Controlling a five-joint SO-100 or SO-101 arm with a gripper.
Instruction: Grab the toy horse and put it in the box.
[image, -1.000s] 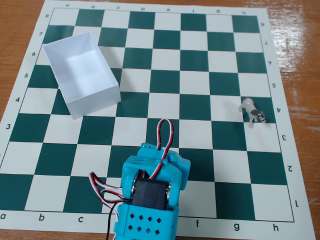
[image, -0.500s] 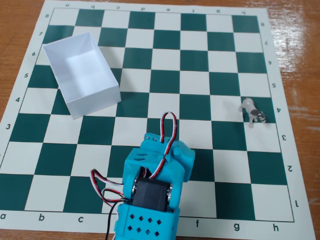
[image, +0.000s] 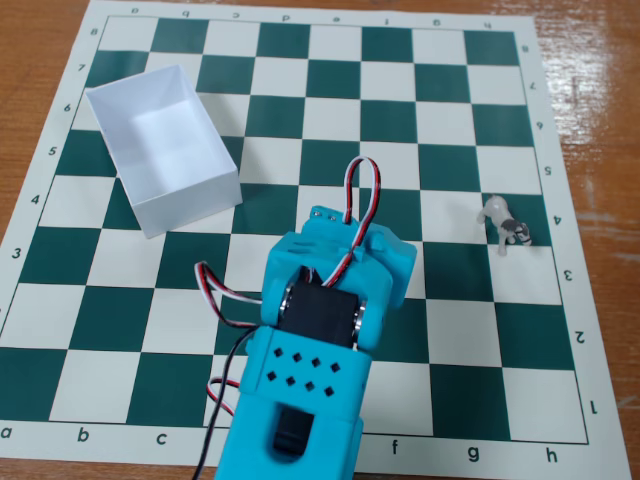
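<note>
On the green-and-white chessboard mat (image: 330, 110), as seen in the fixed view, the small pale grey-white plastic toy horse (image: 506, 225) is found standing at the right side, near the mat's right border and well apart from everything else. The white rectangular open-topped box (image: 165, 148) is placed at the far left of the mat, set at an angle to the squares; nothing is seen inside it. The turquoise plastic robot arm (image: 320, 350), with red, white and black wiring looped over it, is seen rising from the near edge at centre, between box and horse.

The claw is hidden beneath the arm's own body, so its opening cannot be told. The horse is judged not yet grasped.

Risks are judged as follows. The horse is tiny and light, so it may be tipped over or pushed off the mat if a finger strikes it during the approach. A poorly centred closure may let it slip out. During transfer, the thin-walled box may be shifted if it is clipped.
</note>
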